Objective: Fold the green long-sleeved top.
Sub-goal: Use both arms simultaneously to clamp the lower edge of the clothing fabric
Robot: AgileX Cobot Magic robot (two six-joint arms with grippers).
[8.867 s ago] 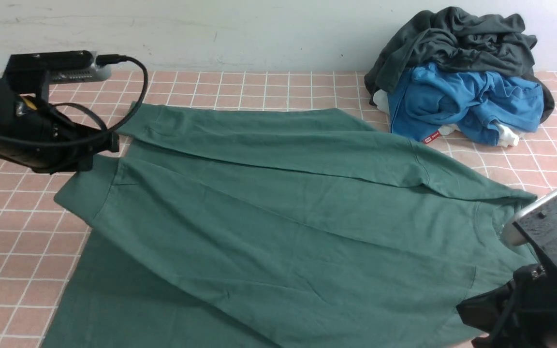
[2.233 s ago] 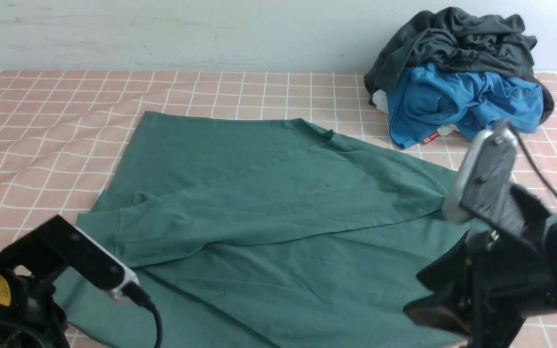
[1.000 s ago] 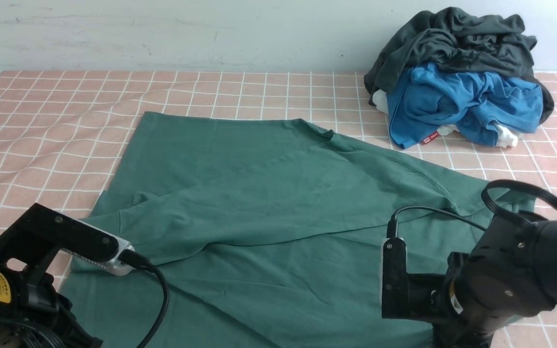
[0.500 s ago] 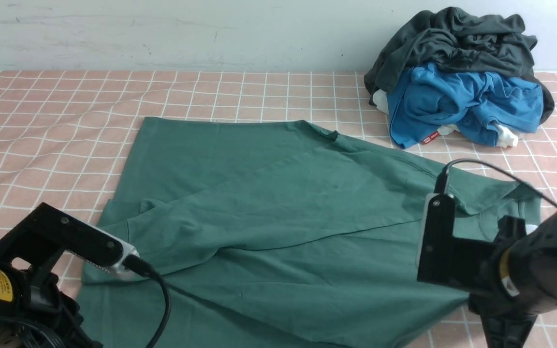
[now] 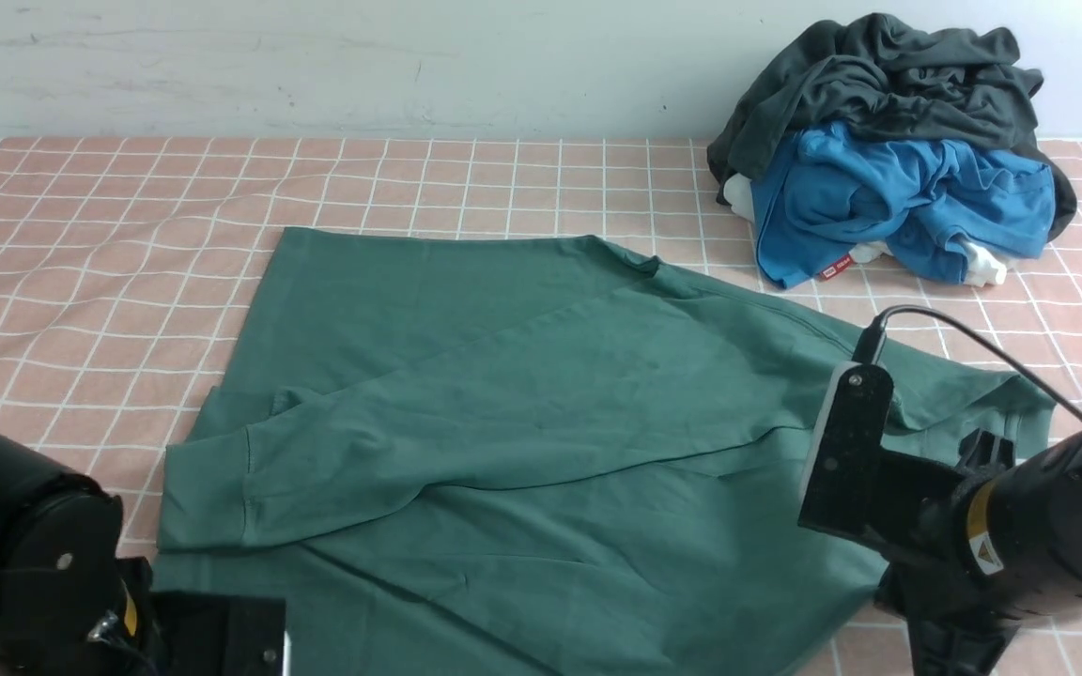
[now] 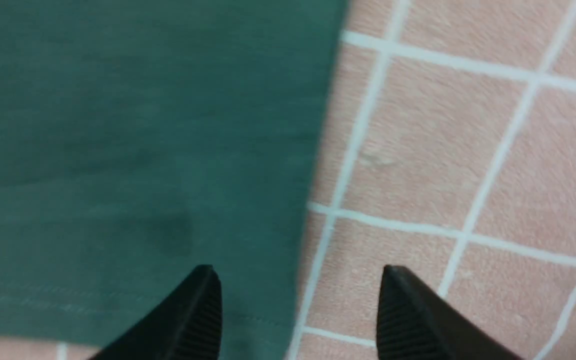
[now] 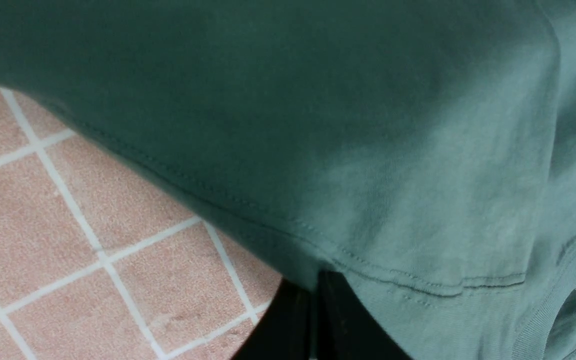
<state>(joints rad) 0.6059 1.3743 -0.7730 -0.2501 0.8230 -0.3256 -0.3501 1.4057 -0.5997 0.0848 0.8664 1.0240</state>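
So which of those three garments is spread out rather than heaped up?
The green long-sleeved top, spread over the checked surface; the blue garment and dark grey garment are crumpled in one heap.

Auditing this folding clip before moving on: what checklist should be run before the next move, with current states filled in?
1. Right gripper shut on the top's edge: ok.
2. Left gripper gripping the top: not ok, jaws open over its edge.
3. Sleeve laid across the body: ok.
4. Clothes pile apart from the top: ok.
5. All layers caught in the right grip: cannot tell.
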